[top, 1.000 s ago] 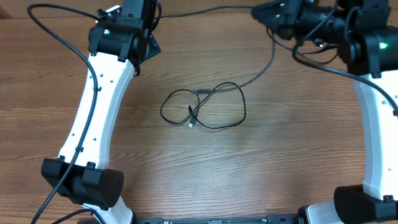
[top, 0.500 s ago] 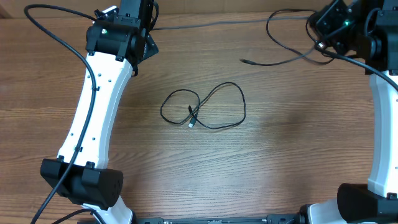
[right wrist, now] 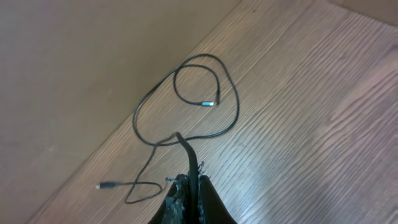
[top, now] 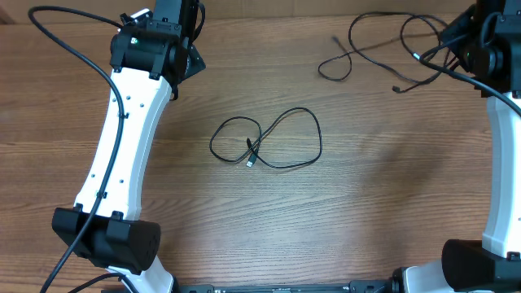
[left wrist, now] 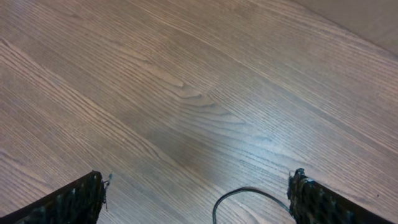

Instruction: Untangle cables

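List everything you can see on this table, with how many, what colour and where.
table: one, brown wood grain, under everything
loose cables: two, thin black, one at table centre, lying in a figure-eight loop, one coiled in the far right corner, touched by neither gripper
held cable: one, thin black, far right corner, pinched in the right gripper
arms: two, white with black joints, left arm along the left side, right arm along the right edge
left gripper: one, black, open, over bare wood at the far left
right gripper: one, black, shut on the held cable
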{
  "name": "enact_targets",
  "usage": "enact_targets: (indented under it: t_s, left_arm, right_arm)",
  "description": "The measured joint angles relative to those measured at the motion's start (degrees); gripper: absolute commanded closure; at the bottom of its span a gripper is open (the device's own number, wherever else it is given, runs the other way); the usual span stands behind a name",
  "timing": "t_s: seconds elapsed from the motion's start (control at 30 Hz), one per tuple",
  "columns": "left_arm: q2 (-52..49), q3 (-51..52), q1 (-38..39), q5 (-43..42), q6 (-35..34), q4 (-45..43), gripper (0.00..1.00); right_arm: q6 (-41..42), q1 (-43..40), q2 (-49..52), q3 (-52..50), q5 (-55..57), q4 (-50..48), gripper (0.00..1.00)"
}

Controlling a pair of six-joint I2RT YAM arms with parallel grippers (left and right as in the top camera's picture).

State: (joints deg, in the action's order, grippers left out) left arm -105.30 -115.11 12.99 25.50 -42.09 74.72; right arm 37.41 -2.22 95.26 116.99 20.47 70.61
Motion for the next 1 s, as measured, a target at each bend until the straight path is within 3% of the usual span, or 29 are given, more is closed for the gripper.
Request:
enact_targets:
  t_s: [0.27,0.43,0.63,1.0]
  left_arm:
    - [0.0,0.0,0.0,-4.3,0.8,0.3,0.02]
    - [0.0,0.0,0.0,-11.7,6.3,-1.3,0.02]
    - [0.0,0.0,0.0,-25.6,16.4,-4.0,0.00]
    - [-0.8,0.0,1.3,-42.6,26.3,-5.9,0.00]
  right_arm:
    - [0.0,0.0,0.0,0.0,-1.9,0.8,0.96]
    - [0.0,0.0,0.1,0.0,-6.3,1.4,0.96]
    - [-1.3,0.0,2.1,0.0,-18.2,1.4,0.96]
    - [-5.2,0.0,5.4,0.0,-38.7,1.2,0.96]
